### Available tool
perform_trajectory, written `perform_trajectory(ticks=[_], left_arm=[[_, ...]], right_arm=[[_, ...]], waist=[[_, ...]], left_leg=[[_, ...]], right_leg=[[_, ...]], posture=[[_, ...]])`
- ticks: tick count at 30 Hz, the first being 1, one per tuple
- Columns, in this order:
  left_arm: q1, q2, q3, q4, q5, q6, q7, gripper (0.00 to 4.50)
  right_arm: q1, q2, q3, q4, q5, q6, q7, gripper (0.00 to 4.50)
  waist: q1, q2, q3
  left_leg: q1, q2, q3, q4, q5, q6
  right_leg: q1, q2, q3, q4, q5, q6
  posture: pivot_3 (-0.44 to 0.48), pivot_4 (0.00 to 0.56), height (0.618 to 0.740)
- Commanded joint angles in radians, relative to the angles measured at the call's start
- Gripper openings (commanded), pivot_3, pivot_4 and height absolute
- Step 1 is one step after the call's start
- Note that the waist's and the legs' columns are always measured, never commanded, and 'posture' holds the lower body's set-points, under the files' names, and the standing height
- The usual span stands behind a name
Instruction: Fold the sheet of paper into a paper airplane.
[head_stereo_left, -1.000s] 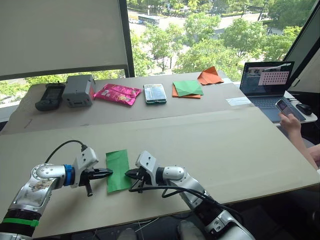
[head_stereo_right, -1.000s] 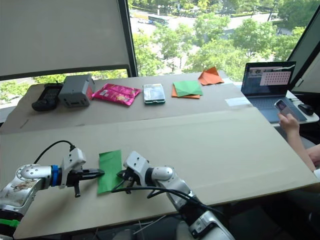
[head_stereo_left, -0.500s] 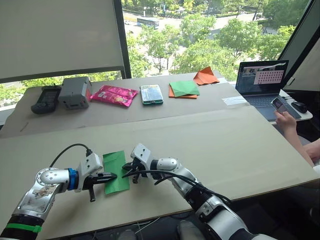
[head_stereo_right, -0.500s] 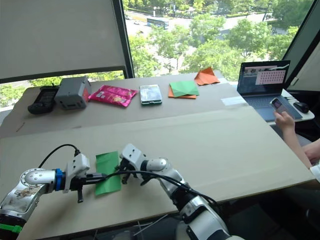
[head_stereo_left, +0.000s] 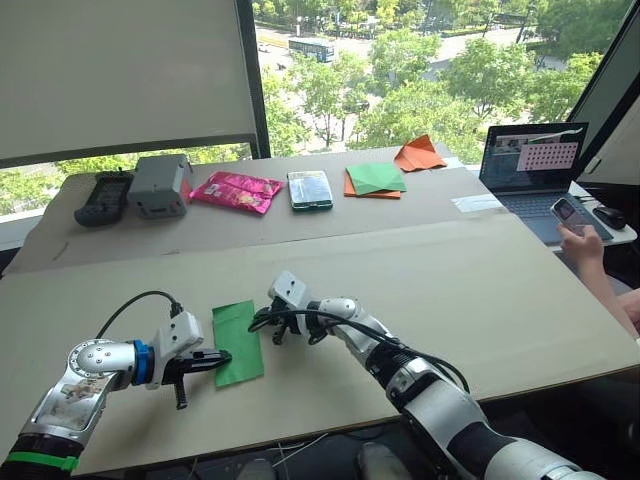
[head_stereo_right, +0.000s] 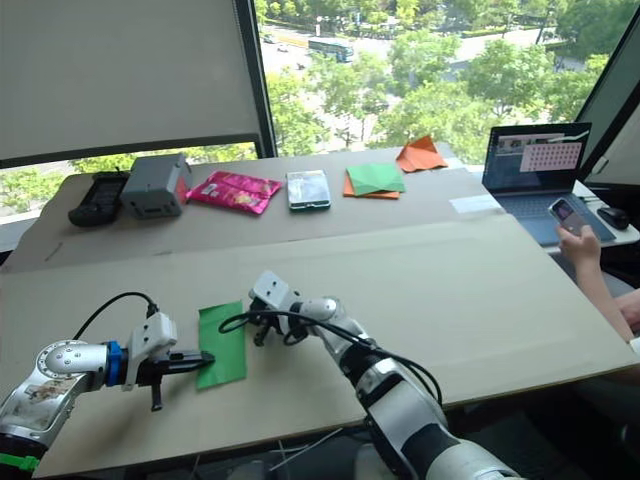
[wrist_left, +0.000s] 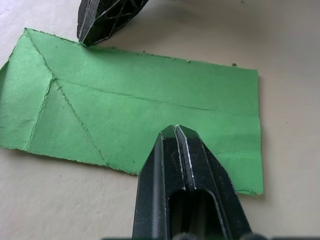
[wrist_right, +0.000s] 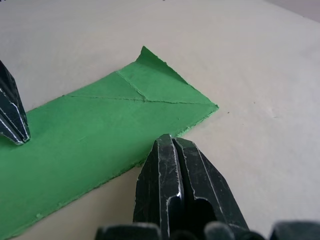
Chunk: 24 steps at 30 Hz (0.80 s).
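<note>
Creased bright green sheet of paper (head_stereo_left: 238, 341), rectangular with ragged edges, flat near the matte beige table's (head_stereo_left: 480, 290) front edge; left gripper (wrist_left: 175, 131) and right gripper (wrist_right: 171, 141) both pinched closed at its sides.

Both hands (head_stereo_left: 222, 355) (head_stereo_left: 263, 319) closed, low, facing.

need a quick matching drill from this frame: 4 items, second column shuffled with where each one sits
Items:
1. thin bright green sheet of paper
2. pink foil snack packet
3. open laptop
4. left hand

Places:
A. far right, by a person's hand holding a phone
B. tips on the sheet's near left edge
C. flat on the near table between both hands
D. far table, between a grey box and a plastic case lying flat

Pairs: 1-C, 2-D, 3-A, 4-B
</note>
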Motion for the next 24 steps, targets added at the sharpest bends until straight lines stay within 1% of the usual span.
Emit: perform_trajectory(ticks=[1, 6, 11, 14, 16, 18, 19, 22, 24], left_arm=[[0.023, 0.018, -0.007, 0.014, 0.029, 0.011, -0.002, 0.00], [0.032, 0.021, -0.006, 0.011, 0.030, 0.007, -0.001, 0.00], [0.028, 0.016, -0.010, 0.010, 0.033, 0.007, -0.001, 0.00], [0.021, 0.012, -0.017, 0.016, 0.037, 0.003, -0.001, 0.00], [0.018, 0.011, -0.019, 0.021, 0.040, 0.000, -0.003, 0.00], [0.013, 0.010, -0.021, 0.027, 0.042, -0.002, -0.007, 0.00], [0.011, 0.009, -0.021, 0.029, 0.043, -0.003, -0.008, 0.00], [0.002, 0.008, -0.025, 0.039, 0.045, -0.009, -0.011, 0.00], [-0.006, 0.006, -0.030, 0.045, 0.047, -0.012, -0.013, 0.00]], right_arm=[[-0.050, 0.082, -0.028, 0.137, -0.037, 0.014, -0.063, 0.05], [-0.089, 0.103, -0.040, 0.183, -0.043, -0.009, -0.071, 0.05], [-0.086, 0.096, -0.047, 0.174, -0.041, -0.025, -0.066, 0.05], [-0.054, 0.081, -0.085, 0.060, 0.028, -0.073, 0.020, 0.05], [-0.027, 0.080, -0.103, -0.026, 0.069, -0.080, 0.082, 0.05], [0.002, 0.070, -0.082, -0.090, 0.066, -0.071, 0.127, 0.05], [0.015, 0.065, -0.069, -0.113, 0.060, -0.064, 0.140, 0.05], [0.079, 0.051, -0.030, -0.224, 0.067, -0.012, 0.202, 0.05], [0.118, 0.041, -0.002, -0.261, 0.046, 0.008, 0.205, 0.05]], waist=[[0.003, 0.000, 0.000], [0.003, 0.001, 0.000], [0.002, 0.001, 0.000], [0.002, 0.001, 0.001], [-0.001, 0.002, 0.003], [-0.002, 0.003, 0.003], [-0.002, 0.002, 0.003], [-0.001, 0.002, 0.003], [0.001, 0.002, 0.003]], left_leg=[[-0.001, 0.000, 0.000, 0.000, 0.000, 0.000], [-0.001, -0.001, 0.000, 0.000, 0.000, 0.000], [-0.001, -0.001, 0.000, 0.000, 0.000, 0.000], [-0.002, -0.001, 0.000, 0.000, 0.000, 0.000], [-0.006, -0.001, 0.000, 0.000, 0.000, 0.001], [-0.009, -0.001, 0.000, 0.001, 0.002, 0.004], [-0.010, -0.001, 0.000, 0.001, 0.005, 0.008], [-0.009, -0.001, -0.001, 0.001, 0.005, 0.008], [-0.009, 0.000, -0.001, 0.001, 0.005, 0.008]], right_leg=[[0.000, -0.001, 0.000, 0.000, 0.000, 0.000], [0.000, -0.001, 0.000, 0.000, 0.000, 0.000], [0.000, -0.001, 0.000, 0.001, 0.000, 0.000], [-0.001, -0.001, 0.000, 0.001, 0.000, 0.000], [-0.003, -0.001, 0.000, 0.001, 0.000, 0.000], [-0.004, 0.000, 0.000, 0.002, 0.000, 0.000], [-0.004, 0.000, 0.000, 0.003, 0.000, 0.000], [-0.004, 0.002, 0.000, 0.005, 0.000, 0.000], [-0.004, 0.002, 0.000, 0.005, 0.000, 0.000]], posture=[[0.000, 0.150, 0.732], [0.000, 0.150, 0.732], [0.000, 0.150, 0.732], [0.000, 0.150, 0.732], [0.000, 0.150, 0.732], [0.000, 0.150, 0.732], [0.000, 0.150, 0.732], [0.000, 0.150, 0.732], [0.000, 0.150, 0.732]])
